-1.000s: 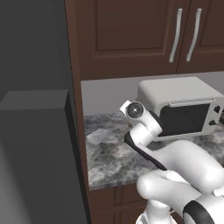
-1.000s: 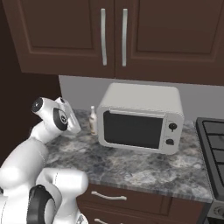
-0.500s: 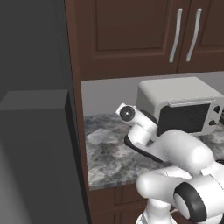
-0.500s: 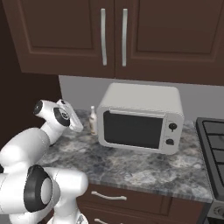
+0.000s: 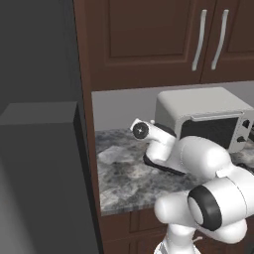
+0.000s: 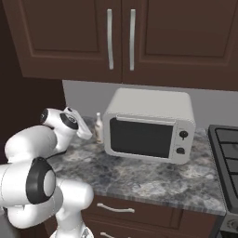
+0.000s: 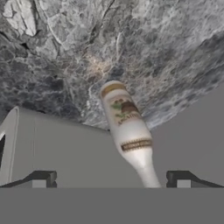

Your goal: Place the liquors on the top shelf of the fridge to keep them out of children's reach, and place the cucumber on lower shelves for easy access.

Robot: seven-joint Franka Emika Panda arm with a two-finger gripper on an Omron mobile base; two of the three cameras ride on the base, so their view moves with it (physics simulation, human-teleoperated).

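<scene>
The claw point(image 7: 110, 179) is spread wide: in the hand view its two dark fingertips point(image 7: 40, 178) stand far apart at the bottom, with nothing clamped between them. The neck of the cream-white liquor bottle point(image 7: 127, 130) runs down into the gap between them, but neither tip touches it, so the bottle is lined up for a grasp and not yet taken.

The bottle stands upright on the speckled stone table point(image 6: 153, 179), at its far edge near the back wall, just left of the white microwave point(image 6: 151, 124). In the right base view it shows as a slim pale shape point(image 6: 98, 128) between the robot's hand and the microwave's left side. In the hand view the pale grey face beside the bottle is probably the microwave's side, though that is hard to confirm.

The arm is folded low over the table, with its wrist reaching toward the far corner. On the left of the left base view rises the fridge point(image 5: 39, 163), a tall dark grey mass; from here I cannot tell whether its doors are open, and no shelf is visible.

As a judgement, the task is barely begun. This first liquor still needs gripping, lifting and carrying to the top shelf. Any other liquor and the cucumber also remain to be placed.
</scene>
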